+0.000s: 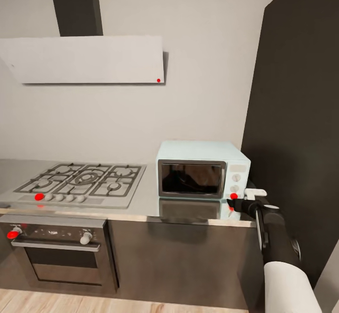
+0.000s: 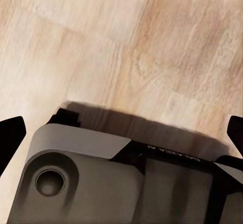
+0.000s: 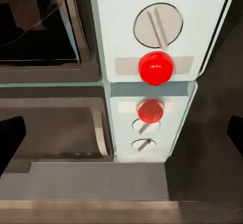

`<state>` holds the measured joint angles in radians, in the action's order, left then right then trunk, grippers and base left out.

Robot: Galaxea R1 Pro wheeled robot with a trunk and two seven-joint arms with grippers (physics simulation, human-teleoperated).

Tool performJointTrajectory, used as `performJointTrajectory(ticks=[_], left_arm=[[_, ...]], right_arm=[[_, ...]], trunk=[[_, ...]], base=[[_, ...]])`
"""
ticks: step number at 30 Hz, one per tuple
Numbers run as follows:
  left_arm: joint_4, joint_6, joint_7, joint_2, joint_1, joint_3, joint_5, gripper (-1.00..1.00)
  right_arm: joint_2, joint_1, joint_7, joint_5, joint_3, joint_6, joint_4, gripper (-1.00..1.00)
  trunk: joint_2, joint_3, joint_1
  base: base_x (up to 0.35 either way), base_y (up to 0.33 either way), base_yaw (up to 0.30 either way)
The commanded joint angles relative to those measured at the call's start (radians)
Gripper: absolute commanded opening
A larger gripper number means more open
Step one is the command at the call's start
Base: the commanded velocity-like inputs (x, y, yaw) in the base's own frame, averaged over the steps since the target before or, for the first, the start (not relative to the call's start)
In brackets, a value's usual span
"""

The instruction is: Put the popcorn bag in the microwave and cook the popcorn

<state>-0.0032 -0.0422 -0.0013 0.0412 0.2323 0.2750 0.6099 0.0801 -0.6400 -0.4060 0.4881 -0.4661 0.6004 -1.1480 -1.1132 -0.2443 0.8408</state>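
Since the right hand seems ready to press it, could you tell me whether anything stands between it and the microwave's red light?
Nothing visible does. The right hand sits at the counter edge, facing the microwave panel, and its red light is unobstructed ahead.

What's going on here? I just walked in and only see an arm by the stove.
The robot's right gripper is open, holding nothing, and sits at the front lower right corner of the boxy pale mint-blue microwave, right by its round red indicator light. The microwave's door is closed on the glossy grey steel countertop. The left gripper hangs open over the wooden floor.
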Motion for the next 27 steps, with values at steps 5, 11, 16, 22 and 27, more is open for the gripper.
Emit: performJointTrajectory(ticks=[5,11,16,22,27], left_arm=[[0.001,-0.004,0.0,0.0,0.001,0.008,0.009,1.0],[0.001,-0.004,0.0,0.0,0.001,0.008,0.01,1.0],[0.002,-0.004,0.0,0.0,0.001,0.008,0.01,1.0],[0.001,-0.004,0.0,0.0,0.001,0.008,0.01,1.0],[0.001,-0.004,0.001,0.003,0.001,0.009,0.011,1.0]], right_arm=[[0.0,-0.001,-0.004,0.01,-0.004,0.001,0.014,1.0],[0.0,-0.001,0.014,0.013,-0.005,0.003,0.028,1.0],[0.001,-0.001,0.011,0.015,-0.003,0.003,0.028,1.0],[0.003,-0.001,-0.023,0.009,-0.003,0.003,0.034,1.0],[-0.001,-0.001,-0.08,0.012,-0.004,0.003,0.034,1.0]], trunk=[[-0.001,-0.001,0.0],[-0.001,0.001,0.0],[-0.001,0.001,0.0],[-0.001,0.001,0.0],[-0.001,0.001,0.0]], base=[[0.018,0.0,0.0],[0.0,0.0,-0.161],[0.0,0.0,-0.112],[0.0,0.0,-0.004],[0.0,0.0,0.0]])
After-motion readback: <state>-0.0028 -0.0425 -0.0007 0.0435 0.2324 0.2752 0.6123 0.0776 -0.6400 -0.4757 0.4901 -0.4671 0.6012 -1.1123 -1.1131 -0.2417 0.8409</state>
